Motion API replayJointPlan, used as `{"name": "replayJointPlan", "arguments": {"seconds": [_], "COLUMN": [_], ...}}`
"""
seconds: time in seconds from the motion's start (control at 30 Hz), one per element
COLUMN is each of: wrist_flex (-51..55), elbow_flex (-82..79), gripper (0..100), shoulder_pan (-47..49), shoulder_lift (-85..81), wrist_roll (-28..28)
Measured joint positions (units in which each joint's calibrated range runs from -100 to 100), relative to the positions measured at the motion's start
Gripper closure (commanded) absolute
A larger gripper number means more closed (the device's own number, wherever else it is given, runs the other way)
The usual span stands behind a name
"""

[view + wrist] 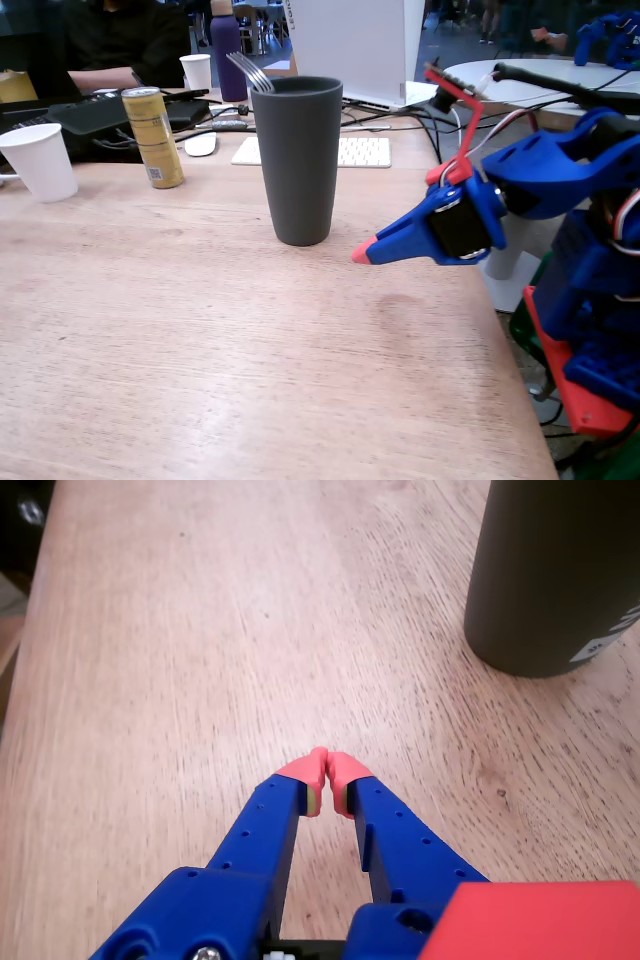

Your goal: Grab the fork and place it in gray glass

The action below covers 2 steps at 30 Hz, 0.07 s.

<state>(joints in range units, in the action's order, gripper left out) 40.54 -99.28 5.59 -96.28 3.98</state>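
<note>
The gray glass [298, 160] stands upright near the middle of the wooden table. The fork [250, 72] stands inside it, with only its silver tines sticking out above the rim at the left side. The glass also shows at the top right of the wrist view [555, 575], with white lettering low on its side. My blue gripper [362, 254] with red tips is to the right of the glass, just above the table and apart from it. In the wrist view the gripper [327, 765] is shut with its tips touching and nothing between them.
A slim gold can [154, 137] and a white paper cup [40, 161] stand at the back left. Another white cup [197, 72], a purple bottle [227, 45], a keyboard [350, 152] and cables lie behind the glass. The table's right edge [505, 340] runs under the arm.
</note>
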Motion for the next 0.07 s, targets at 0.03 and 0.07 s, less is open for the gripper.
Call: {"name": "replayJointPlan", "arguments": {"seconds": [0.03, 0.07], "wrist_flex": [0.00, 0.00], "elbow_flex": [0.00, 0.00], "gripper": [100, 100], "shoulder_pan": [0.00, 0.00], "shoulder_lift": [0.00, 0.00], "wrist_roll": [0.00, 0.00]}}
